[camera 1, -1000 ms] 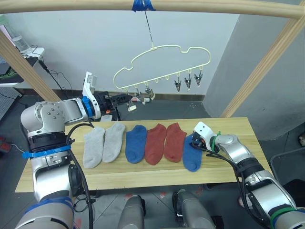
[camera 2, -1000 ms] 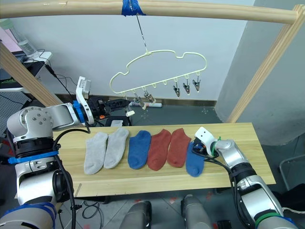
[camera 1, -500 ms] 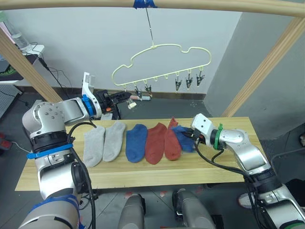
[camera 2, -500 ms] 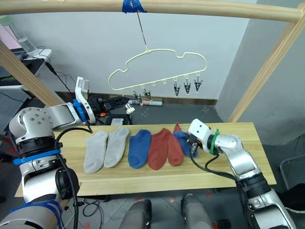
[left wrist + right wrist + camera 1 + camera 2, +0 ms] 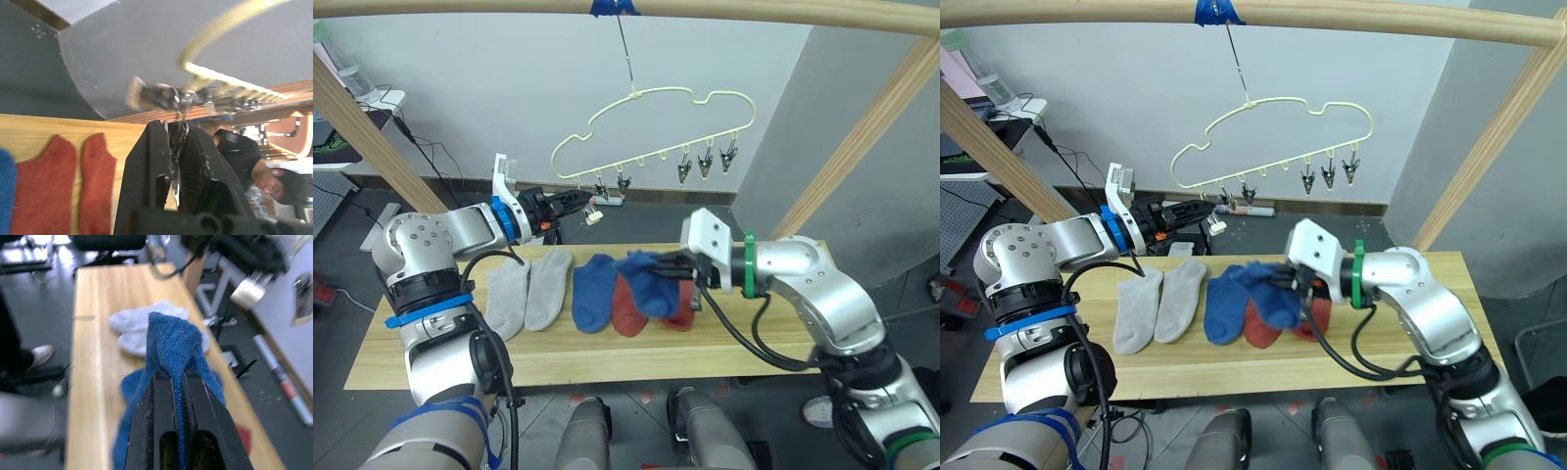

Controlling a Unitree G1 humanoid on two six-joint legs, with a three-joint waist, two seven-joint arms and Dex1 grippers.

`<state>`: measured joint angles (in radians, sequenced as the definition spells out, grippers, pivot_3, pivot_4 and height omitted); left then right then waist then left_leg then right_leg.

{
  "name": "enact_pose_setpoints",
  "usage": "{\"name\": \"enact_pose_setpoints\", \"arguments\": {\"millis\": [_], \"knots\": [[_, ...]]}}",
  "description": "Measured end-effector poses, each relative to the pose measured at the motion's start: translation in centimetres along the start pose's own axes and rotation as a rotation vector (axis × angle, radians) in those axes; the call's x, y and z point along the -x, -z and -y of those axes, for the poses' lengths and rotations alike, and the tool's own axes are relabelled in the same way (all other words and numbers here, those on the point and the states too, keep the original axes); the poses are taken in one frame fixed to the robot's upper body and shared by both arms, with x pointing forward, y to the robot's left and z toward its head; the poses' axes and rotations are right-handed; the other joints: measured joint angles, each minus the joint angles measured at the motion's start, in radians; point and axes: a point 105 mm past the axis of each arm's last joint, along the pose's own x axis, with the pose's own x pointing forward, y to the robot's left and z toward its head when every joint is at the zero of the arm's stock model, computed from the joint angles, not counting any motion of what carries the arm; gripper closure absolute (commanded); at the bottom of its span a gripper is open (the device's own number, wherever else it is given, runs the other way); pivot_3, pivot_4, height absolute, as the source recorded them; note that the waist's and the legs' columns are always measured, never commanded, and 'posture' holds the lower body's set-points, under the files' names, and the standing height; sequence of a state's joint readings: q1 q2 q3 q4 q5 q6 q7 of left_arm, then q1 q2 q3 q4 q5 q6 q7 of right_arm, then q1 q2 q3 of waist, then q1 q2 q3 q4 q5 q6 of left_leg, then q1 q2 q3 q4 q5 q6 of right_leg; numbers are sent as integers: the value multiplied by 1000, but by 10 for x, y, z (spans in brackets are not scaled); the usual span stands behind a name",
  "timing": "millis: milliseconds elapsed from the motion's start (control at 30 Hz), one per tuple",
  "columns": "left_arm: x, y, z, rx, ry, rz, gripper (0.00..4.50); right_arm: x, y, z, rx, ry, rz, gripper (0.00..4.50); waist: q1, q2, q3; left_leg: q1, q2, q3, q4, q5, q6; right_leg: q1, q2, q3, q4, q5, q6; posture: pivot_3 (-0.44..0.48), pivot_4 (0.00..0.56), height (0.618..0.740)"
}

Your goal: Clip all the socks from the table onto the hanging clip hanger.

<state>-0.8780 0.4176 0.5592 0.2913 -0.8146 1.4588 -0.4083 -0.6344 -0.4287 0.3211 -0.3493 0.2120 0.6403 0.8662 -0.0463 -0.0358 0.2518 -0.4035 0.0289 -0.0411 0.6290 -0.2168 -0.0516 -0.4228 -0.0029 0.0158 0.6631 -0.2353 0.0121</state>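
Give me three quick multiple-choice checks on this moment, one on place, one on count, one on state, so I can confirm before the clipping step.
1. Where is the blue sock that the right hand holds?
A. Lifted above the table, over the red socks
B. Clipped on the clip hanger
C. Flat at the table's right end

2. How many grey socks lie on the table?
A. One
B. Two
C. Four

3. What is the left hand doing?
A. Resting open on the table
B. Gripping a grey sock
C. Shut on a clip at the hanger's left end

Answers:
1 A, it hangs from the fingers above the red pair.
2 B, both lie side by side at the left.
3 C, the left wrist view shows metal pinched between the fingers.
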Motion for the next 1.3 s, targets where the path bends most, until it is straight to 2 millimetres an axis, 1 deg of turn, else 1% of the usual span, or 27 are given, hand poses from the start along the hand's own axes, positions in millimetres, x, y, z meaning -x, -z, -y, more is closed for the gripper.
{"name": "enact_pose_setpoints", "arguments": {"millis": [67,233,367,633,867,1167,1300], "knots": [[-3,1,3,6,10,-7,4274,-12,-2,4,38,28,8,4453,3,0,0,0,0,0,0,0,0,0,0,0,0,0,0,-8,231,740],[-2,1,2,33,3,2,4274,-29,5,11,129,96,-5,4453,10,0,0,-3,-1,0,0,0,-1,-2,-1,0,-1,0,0,-5,231,740],[-3,2,8,47,30,-7,4274,-37,-3,17,212,152,25,4453,15,0,0,-4,-1,-1,0,0,-2,-3,-1,-1,-1,0,0,-5,228,740],[-3,2,8,51,32,-10,4274,-40,-9,16,231,163,54,4453,15,0,0,-4,-1,-3,0,2,-6,-3,-1,-2,0,0,0,-8,222,740],[-4,0,9,47,35,-4,4274,-40,-8,16,243,166,45,4453,15,0,0,-4,-1,-3,0,2,-6,-3,-1,-2,0,0,0,-9,221,740],[-5,0,8,57,35,-8,4274,-41,-1,12,242,144,33,4453,15,0,0,-4,-1,-3,0,2,-6,-3,-1,-3,0,0,0,-14,221,740],[-5,1,8,58,36,-11,4274,-42,7,13,219,147,18,4453,14,0,0,-4,-1,-3,0,2,-6,-3,-1,-2,1,0,0,-15,221,740]]}}
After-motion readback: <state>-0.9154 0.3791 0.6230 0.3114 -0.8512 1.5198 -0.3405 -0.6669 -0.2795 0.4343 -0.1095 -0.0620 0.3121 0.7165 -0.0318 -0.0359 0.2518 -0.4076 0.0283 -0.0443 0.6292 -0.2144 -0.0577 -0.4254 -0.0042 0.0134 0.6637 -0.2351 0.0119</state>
